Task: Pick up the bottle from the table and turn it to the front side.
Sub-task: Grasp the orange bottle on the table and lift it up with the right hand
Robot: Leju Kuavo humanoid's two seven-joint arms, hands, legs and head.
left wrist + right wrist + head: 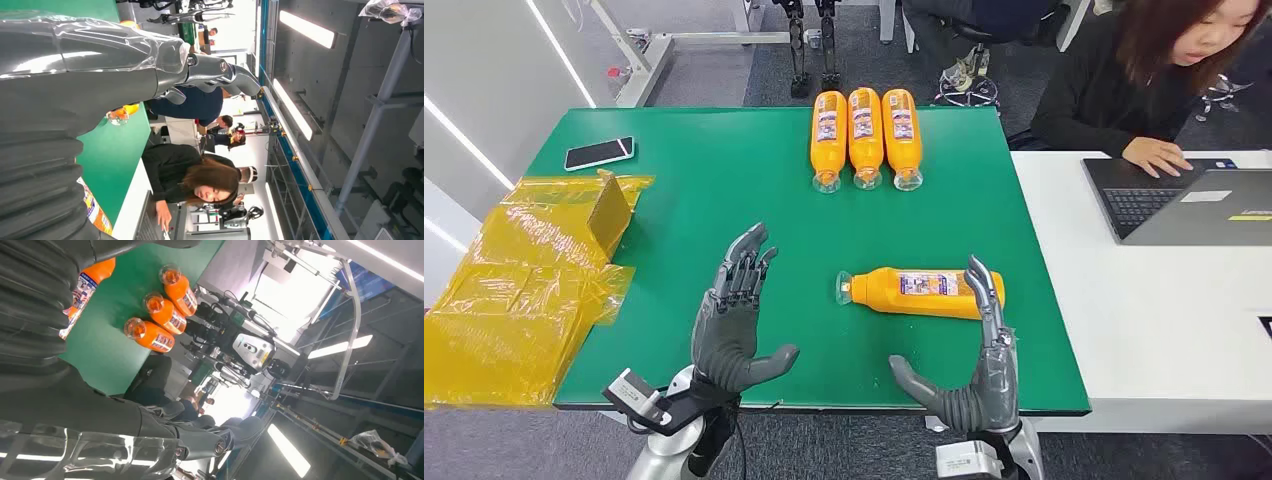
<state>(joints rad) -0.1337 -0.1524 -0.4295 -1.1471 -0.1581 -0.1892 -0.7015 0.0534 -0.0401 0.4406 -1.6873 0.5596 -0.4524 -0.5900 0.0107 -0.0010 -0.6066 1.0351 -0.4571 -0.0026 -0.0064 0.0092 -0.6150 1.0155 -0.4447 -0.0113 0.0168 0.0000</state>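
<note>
Right hand [984, 375] open, fingers upright and spread, holding nothing, orange bottle [919, 291] lying on its side on the green tabletop [724, 190] just beyond its fingertips, left hand [736, 318] open and empty, three more bottles [865, 135] farther off

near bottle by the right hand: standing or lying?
Lying. The bottle rests on its side on the green mat, cap end toward the left hand.

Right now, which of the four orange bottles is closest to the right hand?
The lone orange bottle lying crosswise near the table's front edge, just ahead of the open right hand. The other three bottles lie in a row at the far edge.
</note>
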